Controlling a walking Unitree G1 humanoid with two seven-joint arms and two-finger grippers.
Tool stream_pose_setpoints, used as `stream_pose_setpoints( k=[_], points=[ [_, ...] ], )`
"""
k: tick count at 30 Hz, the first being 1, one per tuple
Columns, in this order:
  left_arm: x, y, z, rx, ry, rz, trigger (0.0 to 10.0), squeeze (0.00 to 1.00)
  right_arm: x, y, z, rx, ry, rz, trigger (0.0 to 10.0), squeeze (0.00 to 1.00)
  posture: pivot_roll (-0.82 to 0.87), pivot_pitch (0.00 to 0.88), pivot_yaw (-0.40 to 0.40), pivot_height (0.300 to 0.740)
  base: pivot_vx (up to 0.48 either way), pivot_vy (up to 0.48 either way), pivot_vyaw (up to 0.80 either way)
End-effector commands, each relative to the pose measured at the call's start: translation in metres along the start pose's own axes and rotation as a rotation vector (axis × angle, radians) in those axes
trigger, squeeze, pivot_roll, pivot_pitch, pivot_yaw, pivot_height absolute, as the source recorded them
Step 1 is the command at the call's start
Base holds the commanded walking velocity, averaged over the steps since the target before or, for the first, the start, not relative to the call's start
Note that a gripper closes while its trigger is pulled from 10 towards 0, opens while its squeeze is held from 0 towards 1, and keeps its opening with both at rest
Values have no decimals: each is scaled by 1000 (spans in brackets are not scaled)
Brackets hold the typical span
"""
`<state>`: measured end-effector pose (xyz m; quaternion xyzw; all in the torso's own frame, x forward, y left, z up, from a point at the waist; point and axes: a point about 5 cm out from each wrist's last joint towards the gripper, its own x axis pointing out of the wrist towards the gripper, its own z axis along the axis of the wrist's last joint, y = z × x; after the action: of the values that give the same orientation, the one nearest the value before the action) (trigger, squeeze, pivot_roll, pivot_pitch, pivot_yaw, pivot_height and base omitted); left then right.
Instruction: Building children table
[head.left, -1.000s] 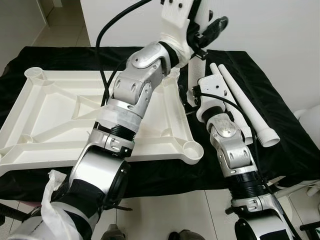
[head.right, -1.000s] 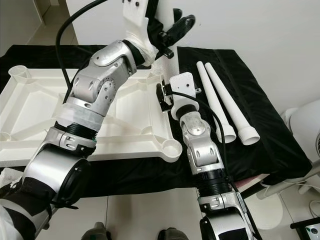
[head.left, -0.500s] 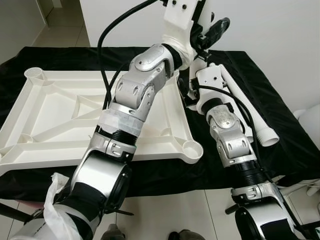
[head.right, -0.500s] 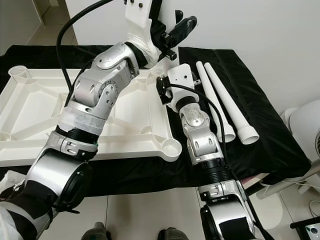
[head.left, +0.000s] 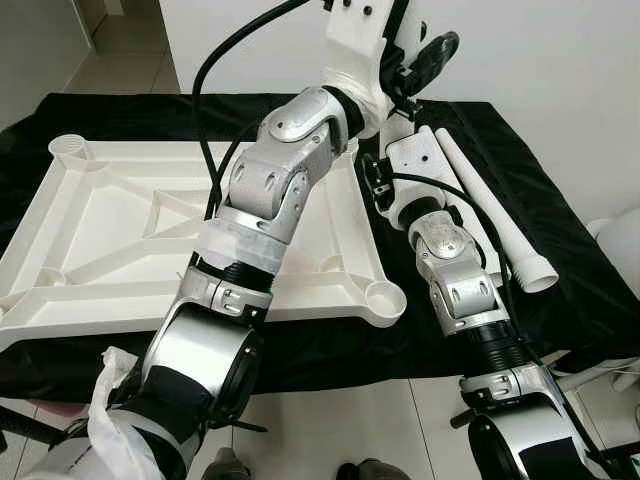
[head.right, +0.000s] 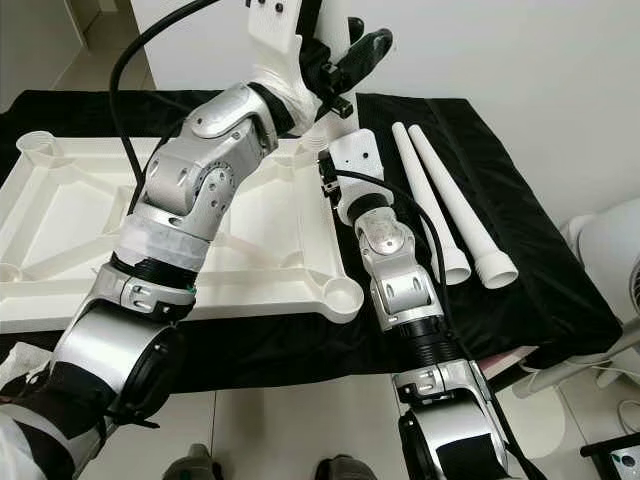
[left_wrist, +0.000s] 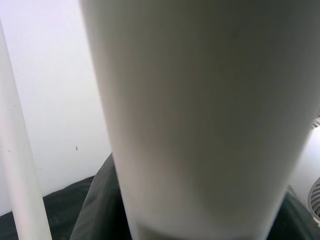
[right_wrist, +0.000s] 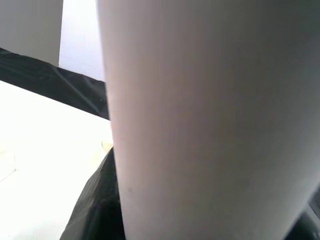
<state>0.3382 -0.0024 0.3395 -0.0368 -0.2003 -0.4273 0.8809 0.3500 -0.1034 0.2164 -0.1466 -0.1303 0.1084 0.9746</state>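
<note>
Head views: the upside-down tabletop (head.left: 120, 240) is laid on black cloth, two spare legs (head.right: 455, 215) at 3 o'clock, left gripper (head.right: 345, 62) raised at 12. Wrist views: a white leg (left_wrist: 200, 115) is seen close up; finger state can't be told. Leg-fitting looks underway; seating into the corner socket (head.left: 385, 297) is probably needed next.

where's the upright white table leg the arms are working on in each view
Left eye view: table leg at top centre, above the tabletop's far right corner.
Right eye view: top centre, left of the two spare legs.
Left wrist view: broad white column close up.
Right wrist view: same.
Shared landmark: black cloth.
</note>
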Motion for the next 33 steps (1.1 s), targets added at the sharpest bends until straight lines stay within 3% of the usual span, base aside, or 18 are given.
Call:
stream_pose_setpoints(
  k=[1,3,4,5,6,9,10,17,18,19,33],
  points=[
    [2,-6,4,15,-4,-21,10000,0,-1,-2,-8,10,44,-19,0,0,20,0,-43,740,0,0,0],
    [2,-7,4,17,-1,-19,10000,0,-1,-2,-9,6,45,-28,0,0,19,0,-41,740,0,0,0],
    [2,-6,4,17,4,-16,10000,0,-1,-3,-9,14,43,-33,1373,0,20,0,-41,740,0,0,0],
    [2,-6,4,17,4,-16,10000,0,-1,-3,-9,14,43,-33,1373,0,20,0,-41,740,0,0,0],
    [2,-7,3,13,12,-21,10000,0,0,-2,-6,65,31,-36,10000,0,20,0,-42,740,0,0,0],
    [2,-8,2,-8,10,-28,10000,0,0,-1,-6,92,34,-38,10000,0,16,0,-40,740,0,0,0],
    [1,-9,2,-31,5,-44,10000,1000,0,-1,-5,118,33,-44,10000,0,13,0,-41,740,0,0,0],
    [0,-9,1,-38,2,-44,10000,1000,-1,0,-2,183,28,-59,10000,0,3,0,-42,740,0,0,0],
    [1,-9,1,-42,1,-43,10000,890,-1,0,-2,187,30,-61,10000,0,0,0,-42,740,0,0,0],
    [0,-10,2,-52,-6,-55,10000,0,-2,0,-2,190,30,-62,10000,0,-8,0,-45,740,0,0,0],
    [-1,10,7,-66,-22,-15,10000,0,-6,-18,-2,236,23,-157,10000,0,-27,0,-18,740,0,0,0]
  ],
)
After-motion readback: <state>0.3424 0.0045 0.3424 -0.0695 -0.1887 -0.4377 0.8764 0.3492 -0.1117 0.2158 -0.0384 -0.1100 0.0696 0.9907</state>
